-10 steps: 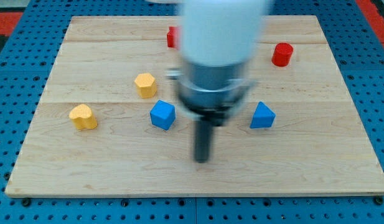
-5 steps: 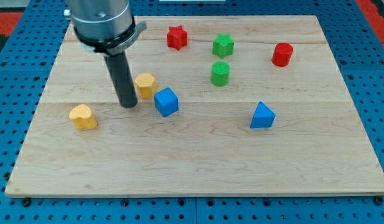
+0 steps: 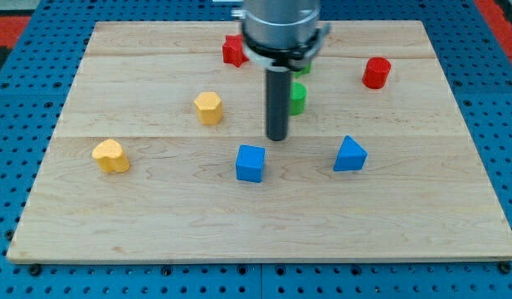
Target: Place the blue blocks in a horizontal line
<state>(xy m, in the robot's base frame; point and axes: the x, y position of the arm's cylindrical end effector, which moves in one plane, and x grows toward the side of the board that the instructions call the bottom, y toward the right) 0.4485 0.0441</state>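
Note:
A blue cube point(image 3: 250, 163) lies near the board's middle. A blue triangular block point(image 3: 349, 154) lies to its right at about the same height in the view. My tip point(image 3: 277, 137) is just above and to the right of the blue cube, apart from it, and well left of the blue triangular block. The rod stands upright and hides part of the green blocks behind it.
A yellow hexagonal block point(image 3: 208, 108) and a yellow heart-shaped block point(image 3: 111, 155) lie to the left. A red star point(image 3: 232, 51), a red cylinder point(image 3: 376, 73) and a green cylinder point(image 3: 298, 98) lie toward the top. The wooden board point(image 3: 438, 224) lies on a blue pegboard.
The blue cube has moved right and down, now level with the blue triangular block. The yellow hexagonal block shifted slightly right. My tip moved from left of the yellow block to above the cube.

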